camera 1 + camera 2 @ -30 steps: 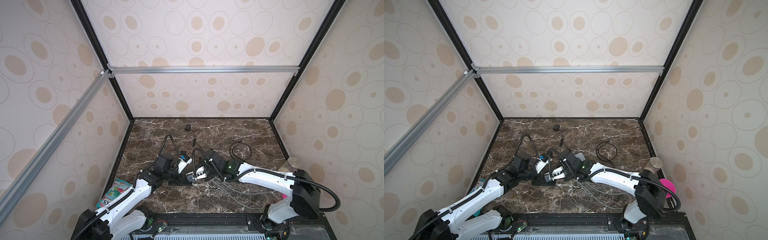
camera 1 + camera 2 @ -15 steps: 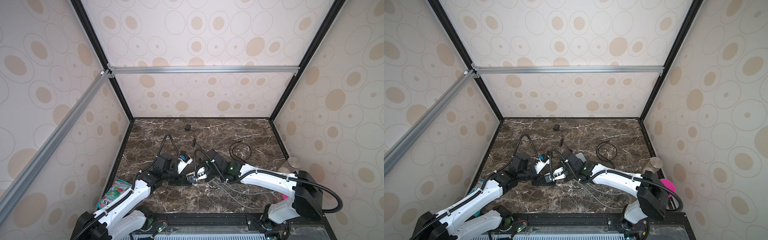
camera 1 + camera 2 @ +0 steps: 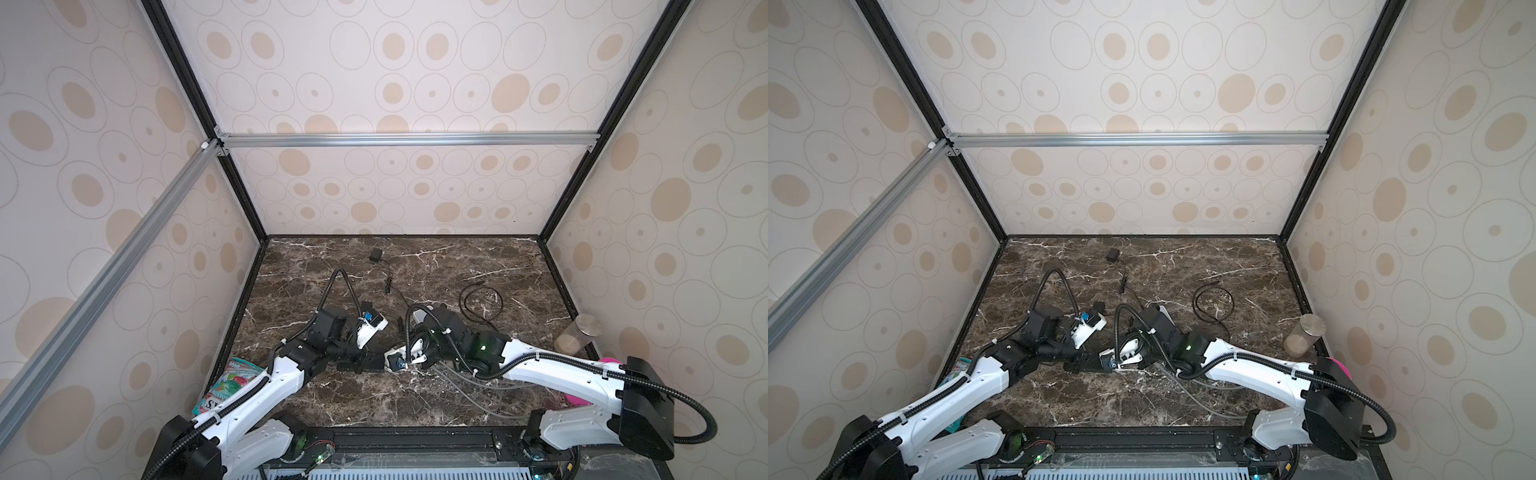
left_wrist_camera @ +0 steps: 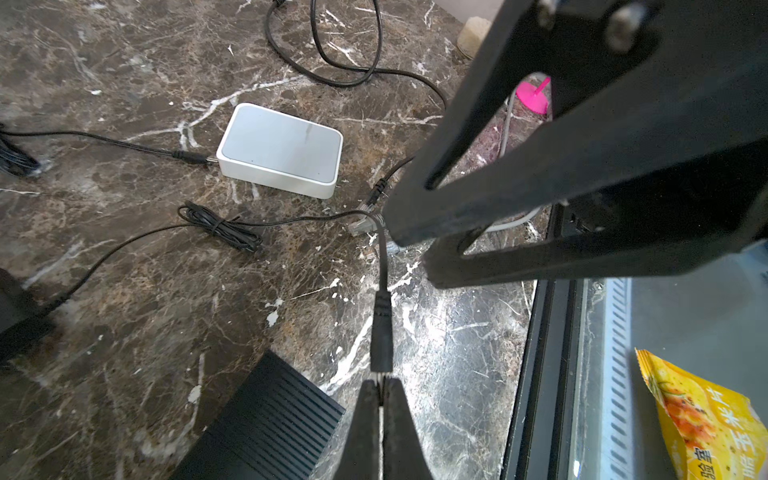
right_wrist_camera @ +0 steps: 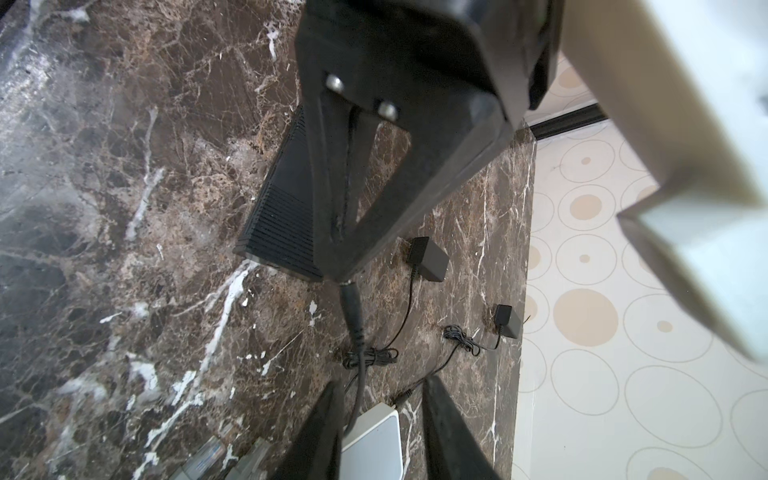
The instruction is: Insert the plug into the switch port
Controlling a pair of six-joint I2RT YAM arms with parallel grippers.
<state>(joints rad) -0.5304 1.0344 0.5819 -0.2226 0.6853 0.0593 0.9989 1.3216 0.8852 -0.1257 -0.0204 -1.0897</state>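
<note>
In the left wrist view my left gripper [image 4: 380, 380] is shut on the metal tip of a black barrel plug [image 4: 381, 332], held well above the marble. The plug's thin cable [image 4: 380, 257] runs away under my right gripper's fingers [image 4: 519, 195]. A black ribbed switch [image 4: 270, 424] lies flat right beside the left fingertips; none of its ports shows. In the right wrist view my right gripper [image 5: 384, 399] is open. The plug's cable [image 5: 361, 374] passes between its fingers, close to one of them. The switch [image 5: 282, 216] lies behind the left gripper there.
A white box [image 4: 282, 149] with another plug in its side lies near the right gripper. Two black adapters [image 5: 428, 253] [image 5: 509, 320] with bundled leads sit toward the back. There is also a cable coil [image 3: 480, 303], a metal cylinder [image 3: 577, 336], grey cables [image 3: 457, 382] and a snack packet [image 3: 232, 382].
The right wrist has shifted slightly to the right. The left arm has stayed still with the plug in its fingertips.
</note>
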